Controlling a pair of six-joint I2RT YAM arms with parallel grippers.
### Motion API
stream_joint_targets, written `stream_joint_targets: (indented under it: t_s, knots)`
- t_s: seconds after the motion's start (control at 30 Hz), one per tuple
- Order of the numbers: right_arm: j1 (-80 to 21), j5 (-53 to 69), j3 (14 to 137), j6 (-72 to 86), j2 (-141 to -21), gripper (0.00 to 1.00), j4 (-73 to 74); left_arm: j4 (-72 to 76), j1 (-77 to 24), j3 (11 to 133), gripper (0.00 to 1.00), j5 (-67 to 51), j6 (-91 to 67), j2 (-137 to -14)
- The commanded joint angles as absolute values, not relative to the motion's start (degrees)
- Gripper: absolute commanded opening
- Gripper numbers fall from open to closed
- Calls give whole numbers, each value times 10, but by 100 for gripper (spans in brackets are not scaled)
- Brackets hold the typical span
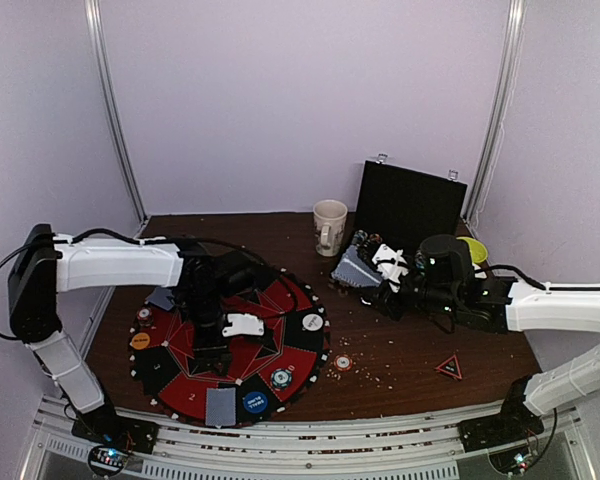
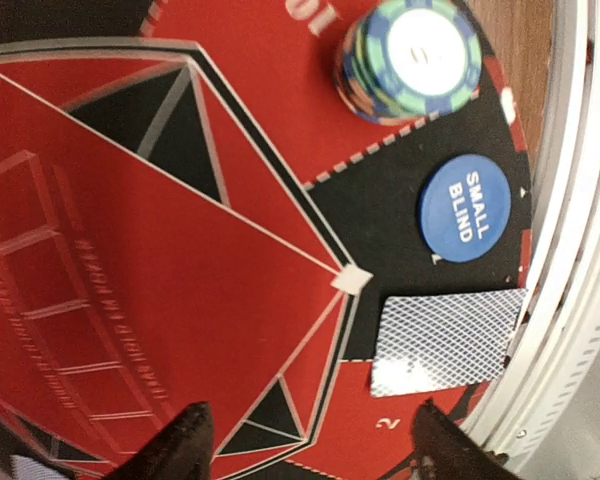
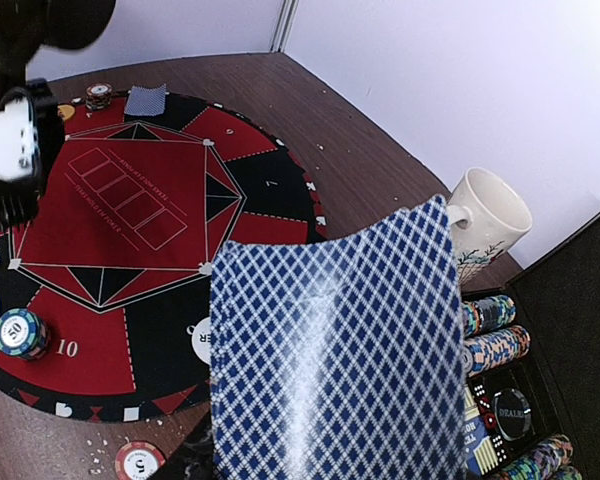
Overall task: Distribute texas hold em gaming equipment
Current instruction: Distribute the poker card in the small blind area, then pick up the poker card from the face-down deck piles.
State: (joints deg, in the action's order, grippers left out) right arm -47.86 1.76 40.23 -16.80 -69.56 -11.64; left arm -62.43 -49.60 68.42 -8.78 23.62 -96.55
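My left gripper (image 1: 211, 357) hangs over the near part of the round red-and-black poker mat (image 1: 280, 290). It is open (image 2: 310, 452) with only mat between its dark fingertips (image 2: 177, 445). A blue-backed card (image 2: 446, 341) lies face down just beyond them at the mat's rim, beside the blue SMALL BLIND disc (image 2: 463, 208) and a chip stack (image 2: 410, 58). My right gripper (image 1: 382, 285) is shut on a pack of blue-backed playing cards (image 3: 330, 350), which hides its fingers. It is held near the open black case (image 1: 408, 208).
A cream mug (image 1: 330, 227) stands behind the mat, next to the case holding rows of chips (image 3: 495, 345). A white disc (image 1: 312, 322), an orange disc (image 1: 140, 341) and another card (image 1: 160, 297) lie on the mat. One chip (image 1: 342, 364) and a red triangle (image 1: 448, 367) lie on the table.
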Motion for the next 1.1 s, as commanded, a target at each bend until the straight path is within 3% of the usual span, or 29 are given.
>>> stream_joint_targets:
  t_s: [0.0, 0.13, 0.3, 0.4, 0.53, 1.07]
  knots:
    - [-477, 16, 423, -176, -695, 49, -116, -553, -486, 745, 80, -44, 204, -906]
    - [-477, 18, 423, -175, -697, 49, -120, -397, -448, 769, 91, -117, 121, -881]
    - [-476, 39, 434, -170, -714, 48, -128, -136, -408, 741, 89, -232, -75, -886]
    - [-477, 44, 442, -168, -724, 48, -128, 23, -408, 706, 98, -325, -162, -890]
    - [-479, 53, 445, -161, -735, 48, -140, 210, -415, 651, 98, -356, -266, -905]
    - [-485, 62, 455, -160, -753, 48, -157, 106, -456, 770, 97, -317, -197, -1044]
